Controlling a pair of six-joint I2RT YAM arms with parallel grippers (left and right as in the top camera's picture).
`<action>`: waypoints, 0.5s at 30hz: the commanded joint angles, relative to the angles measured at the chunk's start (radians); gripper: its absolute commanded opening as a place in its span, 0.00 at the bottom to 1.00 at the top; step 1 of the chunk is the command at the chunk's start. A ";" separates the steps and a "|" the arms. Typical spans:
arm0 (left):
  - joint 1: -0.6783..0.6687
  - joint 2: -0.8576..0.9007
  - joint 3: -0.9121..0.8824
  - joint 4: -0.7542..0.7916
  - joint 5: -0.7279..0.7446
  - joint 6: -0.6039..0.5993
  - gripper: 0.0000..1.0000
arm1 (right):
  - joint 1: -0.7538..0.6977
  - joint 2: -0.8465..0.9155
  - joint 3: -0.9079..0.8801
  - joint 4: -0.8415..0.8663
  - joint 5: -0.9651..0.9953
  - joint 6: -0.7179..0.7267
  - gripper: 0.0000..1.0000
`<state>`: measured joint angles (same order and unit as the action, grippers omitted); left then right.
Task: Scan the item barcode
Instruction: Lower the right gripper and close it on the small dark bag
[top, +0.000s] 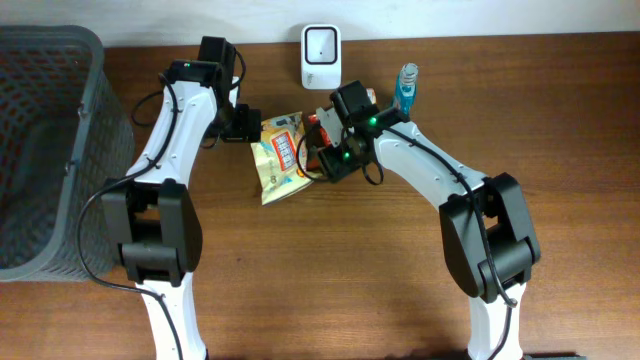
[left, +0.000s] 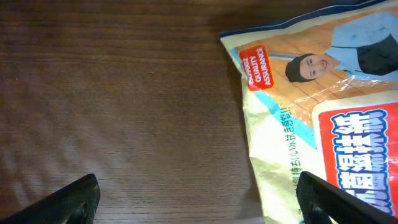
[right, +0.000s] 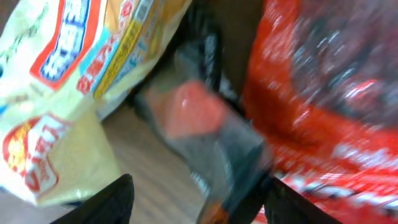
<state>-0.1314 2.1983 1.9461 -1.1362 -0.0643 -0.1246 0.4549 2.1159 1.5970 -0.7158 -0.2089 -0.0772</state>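
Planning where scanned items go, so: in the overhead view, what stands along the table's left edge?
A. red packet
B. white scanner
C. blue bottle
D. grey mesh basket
D: the grey mesh basket fills the left edge, while the white scanner and the blue bottle stand near the back edge, further right.

I log a grey mesh basket (top: 45, 150) at far left, a small blue bottle (top: 406, 88) upright far right of centre, and a brown wooden table (top: 320, 280).
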 joint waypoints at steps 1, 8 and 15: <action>0.003 0.005 0.016 -0.001 -0.008 0.005 0.99 | 0.042 -0.064 0.010 -0.048 -0.115 0.031 0.64; 0.003 0.005 0.016 -0.001 -0.008 0.005 0.99 | 0.129 -0.129 0.077 -0.121 0.107 0.031 0.65; 0.003 0.005 0.016 -0.001 -0.008 0.005 0.99 | 0.120 -0.128 0.124 -0.032 0.328 -0.043 0.65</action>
<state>-0.1314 2.1983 1.9461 -1.1366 -0.0643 -0.1246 0.5892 2.0087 1.7012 -0.7876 0.0090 -0.0727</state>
